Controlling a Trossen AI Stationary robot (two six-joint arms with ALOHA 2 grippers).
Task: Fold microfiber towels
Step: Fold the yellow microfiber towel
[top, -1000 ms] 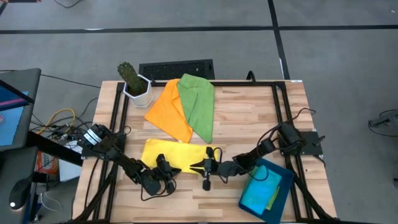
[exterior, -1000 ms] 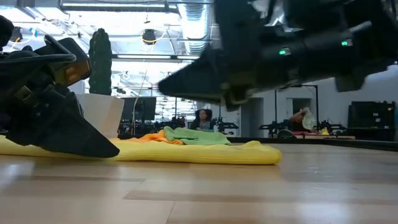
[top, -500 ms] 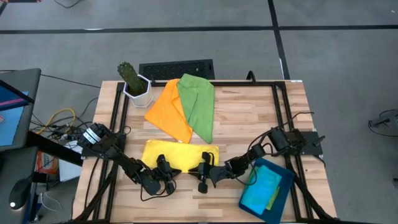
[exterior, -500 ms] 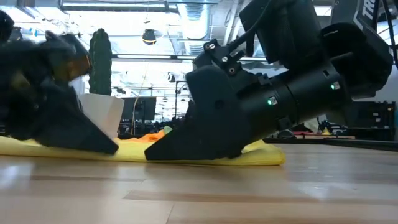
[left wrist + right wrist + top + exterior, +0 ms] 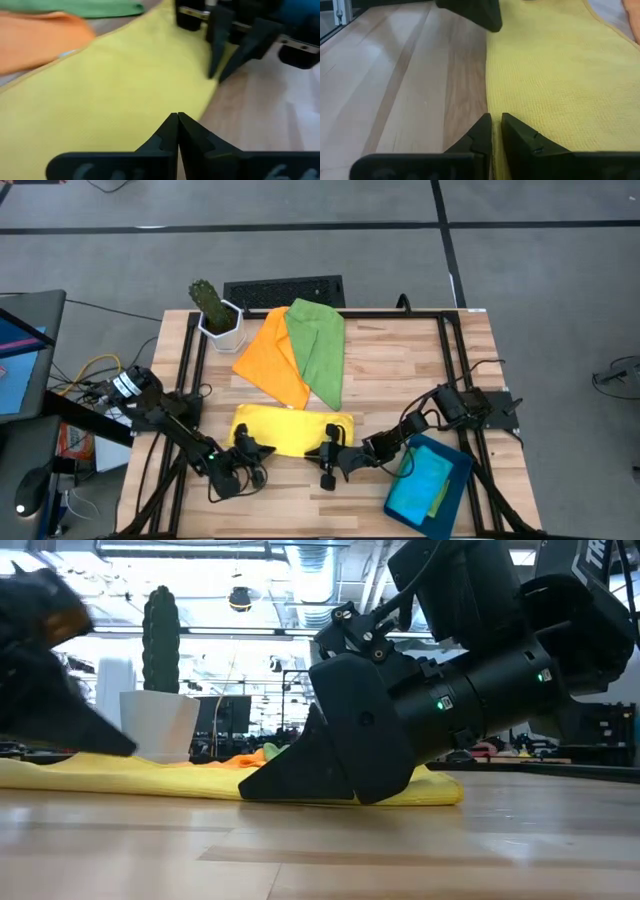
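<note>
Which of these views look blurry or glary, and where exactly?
Low view: the left gripper is motion-smeared at the picture's left edge; bright ceiling lights wash out the background. Left wrist view: the orange towel and right gripper are soft. High view: evenly lit, sharp.

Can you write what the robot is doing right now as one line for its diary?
step: folding yellow towel | left gripper: shut, at its left end | right gripper: nearly shut at its near edge
</note>
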